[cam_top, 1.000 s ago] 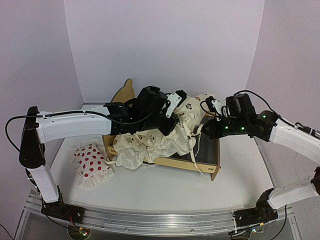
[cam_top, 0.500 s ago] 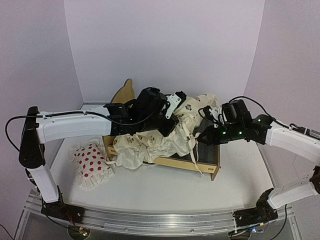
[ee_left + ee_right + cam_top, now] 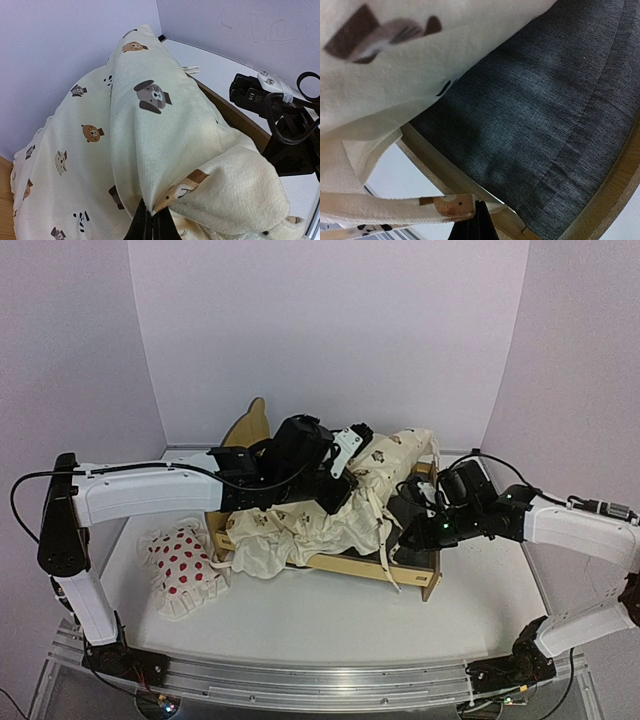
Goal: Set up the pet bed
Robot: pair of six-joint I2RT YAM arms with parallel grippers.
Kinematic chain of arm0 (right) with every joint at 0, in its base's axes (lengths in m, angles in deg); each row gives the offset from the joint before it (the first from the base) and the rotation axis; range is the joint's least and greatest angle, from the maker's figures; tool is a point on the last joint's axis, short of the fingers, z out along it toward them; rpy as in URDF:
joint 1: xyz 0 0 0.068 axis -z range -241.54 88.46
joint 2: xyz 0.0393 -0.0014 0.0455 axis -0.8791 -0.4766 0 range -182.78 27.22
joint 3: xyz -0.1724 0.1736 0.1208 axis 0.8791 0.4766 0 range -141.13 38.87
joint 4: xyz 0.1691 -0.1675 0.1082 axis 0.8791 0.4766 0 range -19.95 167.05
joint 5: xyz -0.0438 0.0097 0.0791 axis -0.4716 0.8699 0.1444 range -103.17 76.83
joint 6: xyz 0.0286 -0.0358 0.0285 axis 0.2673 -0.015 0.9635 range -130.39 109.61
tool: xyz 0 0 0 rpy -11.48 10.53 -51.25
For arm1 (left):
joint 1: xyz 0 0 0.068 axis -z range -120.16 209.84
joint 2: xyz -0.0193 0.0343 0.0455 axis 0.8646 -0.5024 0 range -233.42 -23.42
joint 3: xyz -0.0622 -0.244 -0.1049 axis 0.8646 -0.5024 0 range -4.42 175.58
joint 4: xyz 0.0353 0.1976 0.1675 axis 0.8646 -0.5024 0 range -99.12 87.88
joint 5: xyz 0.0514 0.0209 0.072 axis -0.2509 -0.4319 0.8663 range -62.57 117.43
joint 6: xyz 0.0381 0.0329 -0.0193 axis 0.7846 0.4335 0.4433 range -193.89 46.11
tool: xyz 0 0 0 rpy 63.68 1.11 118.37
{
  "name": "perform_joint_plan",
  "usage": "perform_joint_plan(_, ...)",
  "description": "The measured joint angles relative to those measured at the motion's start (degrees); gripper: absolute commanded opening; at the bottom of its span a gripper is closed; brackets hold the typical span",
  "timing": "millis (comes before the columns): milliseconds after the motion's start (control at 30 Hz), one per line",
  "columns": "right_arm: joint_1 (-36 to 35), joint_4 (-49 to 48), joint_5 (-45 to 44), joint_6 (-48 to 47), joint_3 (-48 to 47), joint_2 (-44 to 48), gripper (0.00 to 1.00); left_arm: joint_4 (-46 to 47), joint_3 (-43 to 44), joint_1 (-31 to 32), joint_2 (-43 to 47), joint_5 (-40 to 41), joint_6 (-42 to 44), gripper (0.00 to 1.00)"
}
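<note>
Spotted pillow (image 3: 182, 562) lies on the table (image 3: 320, 625) near its left edge. Just beyond, the pet bed (image 3: 350, 566) stands mid-table, headboard toward the far left corner, grey base bare at its right end. The quilt (image 3: 330, 520) is heaped over the frame. Right pincer (image 3: 475, 220) is clenched on the quilt's hem. Left pincer (image 3: 151, 220), farther back, grips a raised fold.

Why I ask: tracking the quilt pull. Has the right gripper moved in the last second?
Yes. The right gripper has come down and a little nearer, over the pet bed toward its near rail.
</note>
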Motion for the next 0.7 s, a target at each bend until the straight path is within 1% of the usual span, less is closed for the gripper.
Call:
perform_joint_plan(233,0.0,0.1,-1.8,0.2,2.0,0.0,0.0,0.0,0.0,-0.1,0.0,-0.9,-0.3,0.0)
perform_joint_plan(400,0.0,0.8,-5.9,0.0,1.9,0.0,0.0,-0.1,0.0,-0.1,0.0,-1.8,-0.3,0.0)
perform_joint_plan(600,0.0,3.2,-11.1,-1.4,-3.4,0.0,0.0,-0.1,0.0,-0.1,0.0,-1.8,-0.5,0.0)
perform_joint_plan(700,0.0,3.1,-11.7,-1.9,-5.6,-0.2,0.0,-0.1,0.0,-0.1,0.0,-1.7,-0.5,0.0)
